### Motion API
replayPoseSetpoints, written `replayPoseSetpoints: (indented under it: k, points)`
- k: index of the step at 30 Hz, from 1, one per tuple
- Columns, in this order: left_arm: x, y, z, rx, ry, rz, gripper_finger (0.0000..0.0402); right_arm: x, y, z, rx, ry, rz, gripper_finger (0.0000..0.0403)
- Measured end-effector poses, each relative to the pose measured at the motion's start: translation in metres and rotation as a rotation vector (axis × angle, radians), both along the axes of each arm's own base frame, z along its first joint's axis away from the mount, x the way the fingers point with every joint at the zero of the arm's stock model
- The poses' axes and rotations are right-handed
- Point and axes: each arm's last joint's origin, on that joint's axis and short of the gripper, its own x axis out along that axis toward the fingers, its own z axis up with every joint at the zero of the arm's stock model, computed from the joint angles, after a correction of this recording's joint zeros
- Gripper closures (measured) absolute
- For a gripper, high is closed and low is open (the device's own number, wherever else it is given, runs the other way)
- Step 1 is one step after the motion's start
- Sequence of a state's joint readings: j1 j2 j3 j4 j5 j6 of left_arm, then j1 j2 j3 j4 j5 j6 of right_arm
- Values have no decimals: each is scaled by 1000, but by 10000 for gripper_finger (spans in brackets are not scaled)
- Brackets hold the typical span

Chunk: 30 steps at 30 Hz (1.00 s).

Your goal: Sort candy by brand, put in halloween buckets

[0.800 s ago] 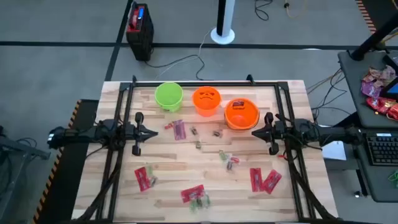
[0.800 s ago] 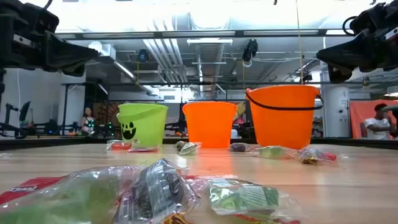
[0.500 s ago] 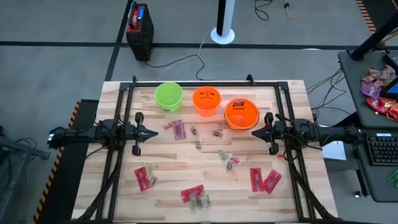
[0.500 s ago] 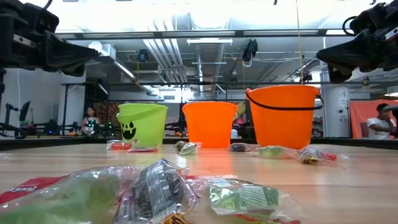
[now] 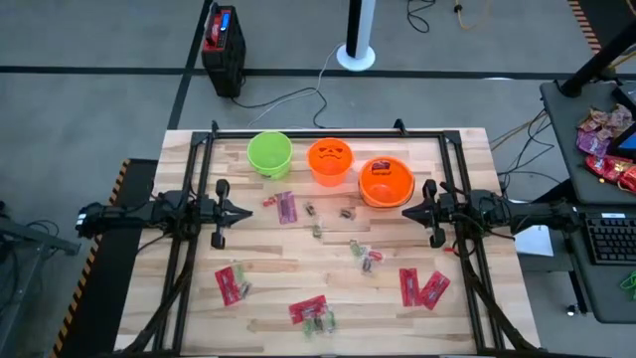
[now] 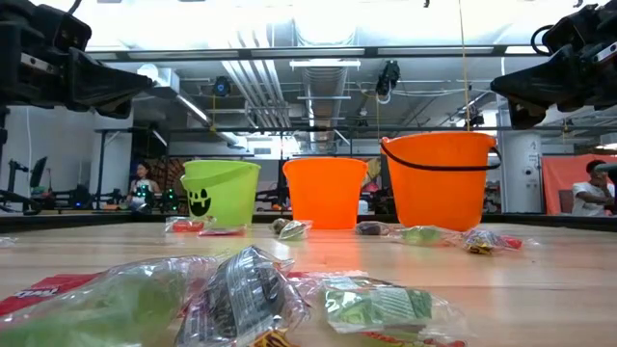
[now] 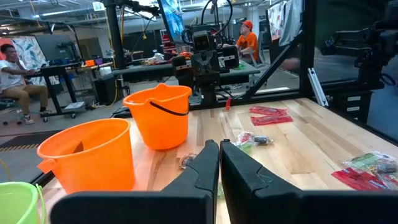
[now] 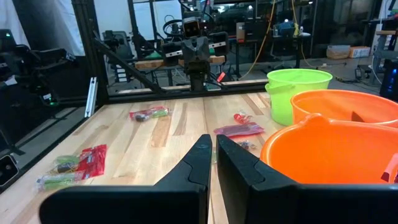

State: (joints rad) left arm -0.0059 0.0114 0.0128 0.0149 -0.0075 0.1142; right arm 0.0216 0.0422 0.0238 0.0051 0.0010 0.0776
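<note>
Three buckets stand on their bases near the table's far edge: lime green, orange jack-o'-lantern, wider orange. Candy lies flat and scattered: red packets, green-and-red pieces, dark minis. My left gripper hovers shut above the table's left side, fingers pointing right; its own view shows the fingertips together. My right gripper hovers shut at the right side, just before the wider orange bucket, fingers pointing left.
A black frame runs round the table's edges. A red-and-black box sits on the floor beyond the far edge. Pink and red bags lie on a desk off to the right. People show in the room behind.
</note>
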Motion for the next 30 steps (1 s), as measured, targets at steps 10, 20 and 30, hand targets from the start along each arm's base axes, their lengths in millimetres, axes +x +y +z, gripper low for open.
replayPoseSetpoints:
  k: [10,20,30]
  points:
    - [0,0,0,0,0,0,402,0,0,0,0,-1,0,385]
    - [0,0,0,0,0,0,402,0,0,0,0,0,0,385]
    - [0,0,0,0,0,0,402,0,0,0,-292,-7,2,385]
